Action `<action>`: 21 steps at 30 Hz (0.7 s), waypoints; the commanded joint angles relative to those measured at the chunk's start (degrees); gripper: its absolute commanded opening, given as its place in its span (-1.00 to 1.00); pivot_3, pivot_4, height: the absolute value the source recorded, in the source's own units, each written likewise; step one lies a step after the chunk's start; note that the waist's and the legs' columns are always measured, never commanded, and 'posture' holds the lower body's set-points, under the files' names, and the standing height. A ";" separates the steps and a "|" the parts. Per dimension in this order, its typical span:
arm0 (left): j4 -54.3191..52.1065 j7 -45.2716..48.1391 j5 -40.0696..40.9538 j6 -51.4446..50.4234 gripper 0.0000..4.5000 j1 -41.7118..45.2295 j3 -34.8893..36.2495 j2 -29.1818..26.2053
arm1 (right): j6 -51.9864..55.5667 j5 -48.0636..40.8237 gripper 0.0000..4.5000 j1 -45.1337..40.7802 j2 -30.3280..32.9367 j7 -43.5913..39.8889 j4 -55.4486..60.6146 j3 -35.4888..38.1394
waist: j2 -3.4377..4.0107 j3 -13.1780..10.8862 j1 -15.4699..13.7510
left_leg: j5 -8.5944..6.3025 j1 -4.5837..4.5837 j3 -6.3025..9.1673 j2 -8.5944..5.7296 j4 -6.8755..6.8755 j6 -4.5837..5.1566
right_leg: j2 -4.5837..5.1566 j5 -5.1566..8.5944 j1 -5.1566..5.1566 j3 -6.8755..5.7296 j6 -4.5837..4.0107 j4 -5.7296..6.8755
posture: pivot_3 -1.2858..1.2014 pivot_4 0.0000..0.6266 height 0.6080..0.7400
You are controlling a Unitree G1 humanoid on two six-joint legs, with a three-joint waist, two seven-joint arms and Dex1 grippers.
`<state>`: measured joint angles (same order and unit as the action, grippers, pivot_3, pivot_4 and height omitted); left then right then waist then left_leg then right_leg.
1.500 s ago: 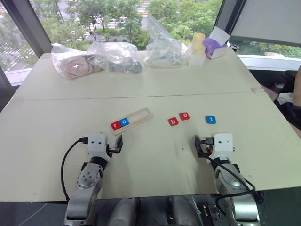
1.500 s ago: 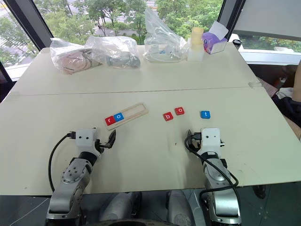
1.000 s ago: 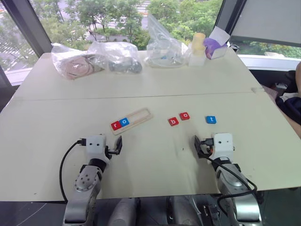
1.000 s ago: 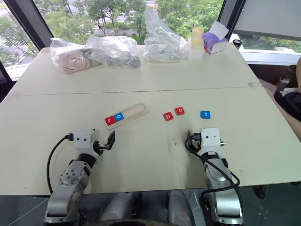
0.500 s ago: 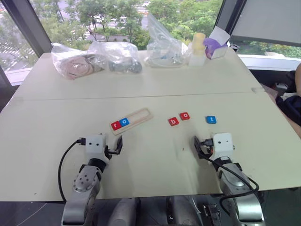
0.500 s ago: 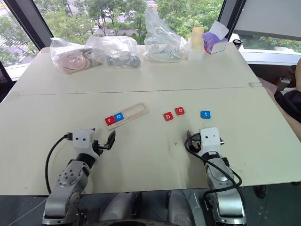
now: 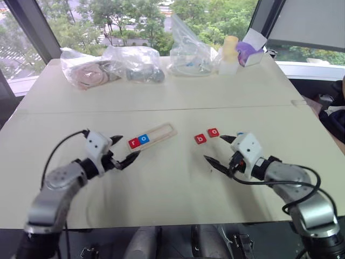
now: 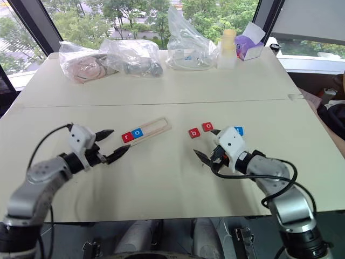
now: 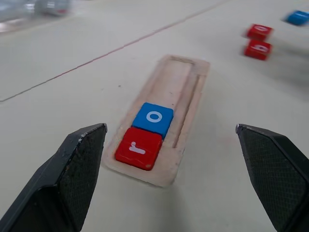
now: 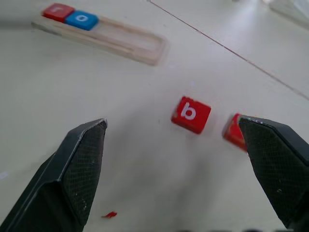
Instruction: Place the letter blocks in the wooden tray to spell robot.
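I see the left end effector (image 7: 123, 149) with its two black, cross-hatched, wedge-shaped fingers spread wide and empty, raised off the matte cream bench (image 7: 161, 183) and angled inward. Just ahead of it lies the pale wooden tray (image 9: 179, 92), rounded at the corners, with the glossy red r block (image 9: 139, 147) and blue o block (image 9: 153, 119) seated at its near end. The right end effector (image 7: 220, 149) is likewise spread and empty, angled inward; just ahead lie the red b block (image 10: 191, 114) and the red o block (image 7: 214, 131), with the blue t block (image 8: 239, 130) partly hidden behind its white housing.
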<state>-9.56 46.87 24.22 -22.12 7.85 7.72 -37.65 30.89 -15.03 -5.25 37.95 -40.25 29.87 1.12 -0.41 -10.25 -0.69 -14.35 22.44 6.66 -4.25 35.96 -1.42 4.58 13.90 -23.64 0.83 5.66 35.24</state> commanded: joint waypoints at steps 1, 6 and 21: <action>10.79 8.62 -1.62 5.21 1.00 6.33 -2.18 -2.17 | -0.87 -1.26 0.99 -2.72 0.81 -1.22 0.05 0.88 | -0.02 -0.01 0.00 | -0.01 0.02 -0.01 0.00 0.00 0.02 | 0.01 0.00 -0.02 0.01 0.01 -0.02 | 0.03 -0.52 1.00; 29.91 20.95 -6.33 13.33 1.00 18.37 -8.46 -2.55 | -0.70 -0.99 0.99 -5.19 0.69 -0.40 -0.91 1.13 | -0.06 -0.05 -0.01 | -0.02 0.07 -0.03 -0.04 0.06 0.04 | 0.03 -0.10 -0.04 0.03 0.14 -0.02 | 0.03 -0.52 1.00; 54.83 25.65 -15.68 27.13 1.00 31.00 -12.04 2.13 | -0.42 -0.26 0.99 -3.43 0.18 4.12 1.21 0.63 | -0.10 -0.08 0.08 | -0.02 0.20 -0.07 -0.05 0.09 0.05 | 0.02 -0.21 -0.27 0.11 0.34 0.14 | 0.03 -0.52 1.00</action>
<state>44.35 72.61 9.98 3.20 37.88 -3.93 -35.10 31.04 -15.71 -8.19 37.98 -36.53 28.95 0.97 -0.51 -10.33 -0.61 -14.37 22.64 6.59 -4.30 36.06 -1.37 4.60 13.69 -23.92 0.93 5.99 35.41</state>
